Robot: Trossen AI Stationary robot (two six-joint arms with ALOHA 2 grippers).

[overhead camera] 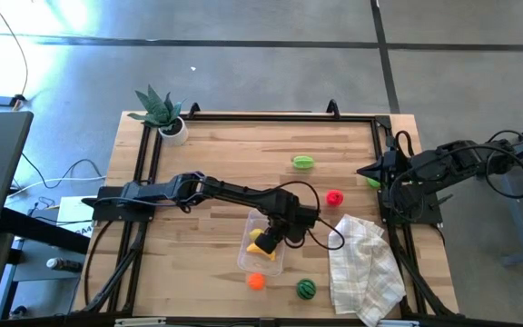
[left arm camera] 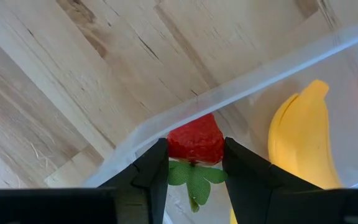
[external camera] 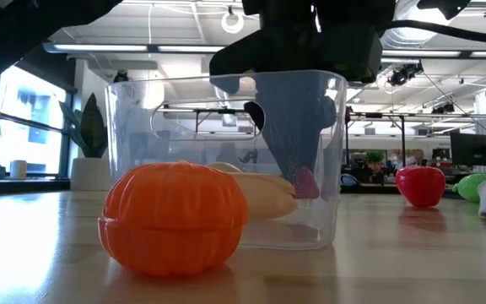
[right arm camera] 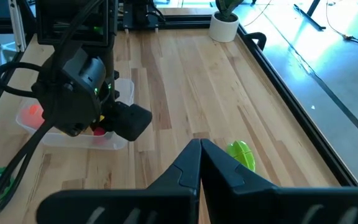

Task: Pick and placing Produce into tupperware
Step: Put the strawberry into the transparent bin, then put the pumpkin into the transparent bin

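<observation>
Clamped between the left gripper's (left arm camera: 194,167) fingers: a red strawberry (left arm camera: 196,140) with a green leafy cap, hanging inside the clear tupperware (overhead camera: 263,247). Just beside the claw, in the same tub: a yellow banana (left arm camera: 305,138) lying on its side. Outside the tub, near the claw: a ribbed orange (external camera: 174,219) pumpkin. A little further along the same table edge: a striped green watermelon (overhead camera: 306,289). Further off: a red fruit (overhead camera: 334,198) and a green one (overhead camera: 303,163), both on bare wood.

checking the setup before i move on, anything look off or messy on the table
Mostly tidy. The white cloth lies crumpled at the table's right front edge, and a green piece sits against the right rail. The left gripper holds a strawberry over the tupperware, nothing spilled.
</observation>
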